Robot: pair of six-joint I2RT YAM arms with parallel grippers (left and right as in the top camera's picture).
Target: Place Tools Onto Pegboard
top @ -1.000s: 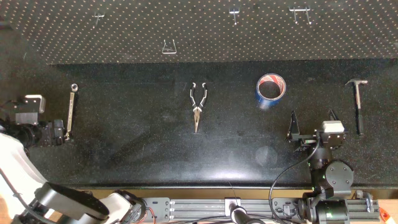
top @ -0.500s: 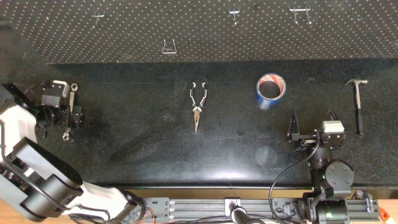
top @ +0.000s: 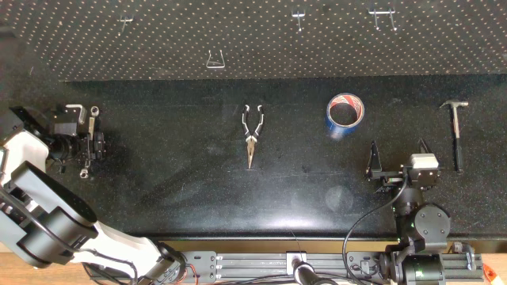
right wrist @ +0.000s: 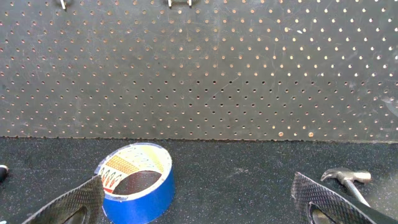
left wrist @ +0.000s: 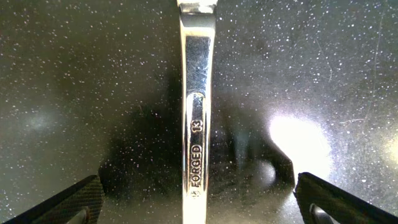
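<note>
A silver wrench [top: 93, 119] lies at the table's far left; its shaft [left wrist: 196, 124] runs straight between the fingers of my left gripper [left wrist: 199, 208]. That left gripper [top: 81, 150] is open, low over the wrench's middle, with one finger on each side. The pliers [top: 252, 134] lie mid-table. A blue tape roll [top: 345, 115] and a hammer [top: 455, 134] sit to the right. My right gripper [top: 398, 152] stands open and empty near the front right, facing the tape roll [right wrist: 137, 182] and the hammer [right wrist: 347, 179].
The pegboard [top: 253, 36] rises behind the table and carries hooks at the left [top: 125, 20], centre [top: 298, 14] and right [top: 383, 16], plus a wire triangle hook [top: 214, 60] lower down. The pegboard [right wrist: 199, 74] is also seen from the right wrist.
My left arm swung from beside the wrench's near end to over its middle, and its fingers now straddle the shaft. The wrench, the other tools and the right arm have not moved.
</note>
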